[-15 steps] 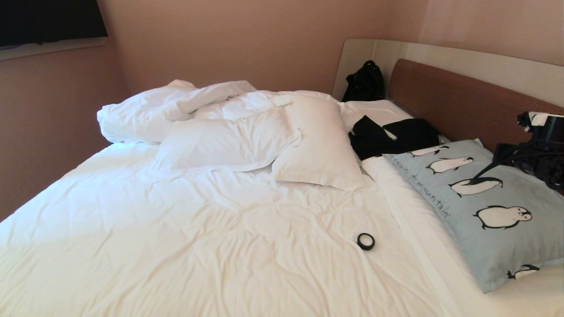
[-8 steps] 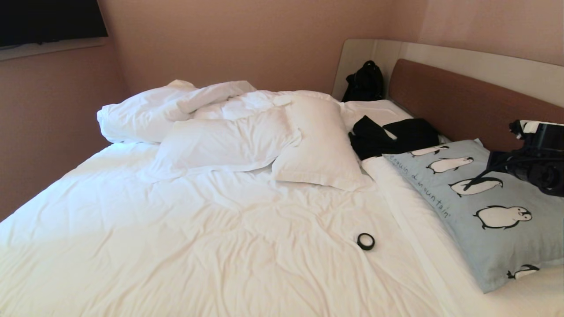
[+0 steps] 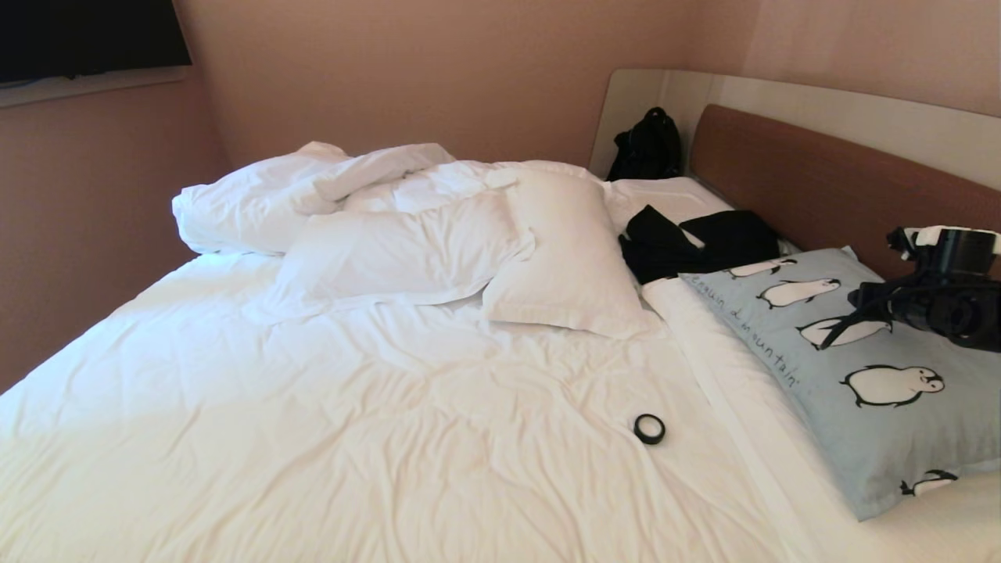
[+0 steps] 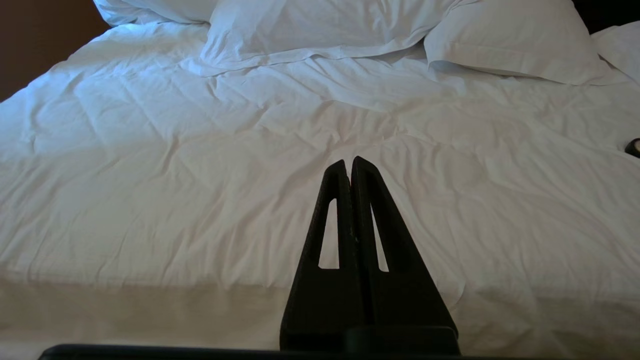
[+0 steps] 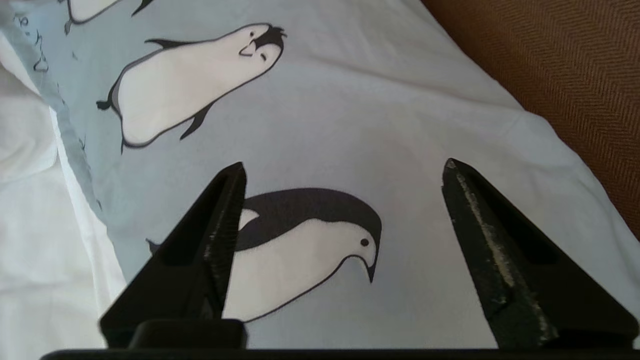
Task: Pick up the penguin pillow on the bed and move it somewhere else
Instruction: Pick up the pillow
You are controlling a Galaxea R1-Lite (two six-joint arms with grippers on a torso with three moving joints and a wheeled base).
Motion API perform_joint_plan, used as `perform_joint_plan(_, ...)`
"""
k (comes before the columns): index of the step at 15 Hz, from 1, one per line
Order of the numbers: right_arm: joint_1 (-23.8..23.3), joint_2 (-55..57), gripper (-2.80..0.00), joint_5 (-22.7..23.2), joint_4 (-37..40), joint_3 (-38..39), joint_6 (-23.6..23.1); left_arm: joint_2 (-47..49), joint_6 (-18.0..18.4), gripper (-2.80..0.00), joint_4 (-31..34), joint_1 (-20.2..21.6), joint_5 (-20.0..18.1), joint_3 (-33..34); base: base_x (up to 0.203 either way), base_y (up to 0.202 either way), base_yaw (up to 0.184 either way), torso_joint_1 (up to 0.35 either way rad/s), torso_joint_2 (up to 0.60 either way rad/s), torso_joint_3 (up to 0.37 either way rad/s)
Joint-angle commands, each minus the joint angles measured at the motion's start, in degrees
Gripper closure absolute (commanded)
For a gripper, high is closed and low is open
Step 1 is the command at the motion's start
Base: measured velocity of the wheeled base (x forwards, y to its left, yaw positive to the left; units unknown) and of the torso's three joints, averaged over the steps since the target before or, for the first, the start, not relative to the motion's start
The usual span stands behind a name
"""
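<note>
Your right hand (image 5: 344, 167) hangs over the penguin pillow (image 3: 860, 367), its two fingers spread wide and holding nothing. Under the gap between them you see a printed penguin on the pale blue cloth. The pillow lies on the bed (image 3: 391, 438) at the robot's right side, close against the brown headboard (image 3: 813, 180). It looks as if the pillow has not been moved yet and the hand is opening for a grasp.

To grasp, come down on the flanged edge or pinch a fold, because the flat middle is soft and will likely slip out.

Your left hand (image 4: 351, 165) is parked low over the front of the bed, fingers pressed together and empty.

The bed has a wrinkled white sheet, so things sink a little and can slide. Two white pillows (image 3: 563, 250) and a rumpled duvet (image 3: 258, 195) lie at the far side. A black garment (image 3: 696, 242) lies just beyond the penguin pillow, and a small black ring (image 3: 649, 428) lies on the sheet. A black bag (image 3: 647, 147) stands in the corner by the pink wall.
</note>
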Motion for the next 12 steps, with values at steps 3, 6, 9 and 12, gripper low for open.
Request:
perform_joint_plan(3,-0.01,-2.06,-2.80,-0.06,11.74,-1.93,-0.05,-0.02,-0.02,0.00,0.02,-0.01,0.02,0.09,0.000,0.000,0.000,0.000,0.00,0.000)
perform_joint_plan(6,-0.02,-3.12,-2.80,-0.04,21.75,-5.49,0.07,-0.02,-0.02,0.00,0.02,-0.01,0.02,0.09,0.000,0.000,0.000,0.000,0.00,0.000)
perform_joint_plan(9,-0.10,-2.53,-2.80,-0.06,24.33,-6.74,0.01,-0.02,-0.02,0.00,0.02,-0.01,0.02,0.09,0.000,0.000,0.000,0.000,0.00,0.000)
perform_joint_plan(12,-0.10,-2.00,-2.80,0.03,24.39,-6.74,-0.17,-0.02,-0.02,0.00,0.02,-0.01,0.02,0.09,0.000,0.000,0.000,0.000,0.00,0.000)
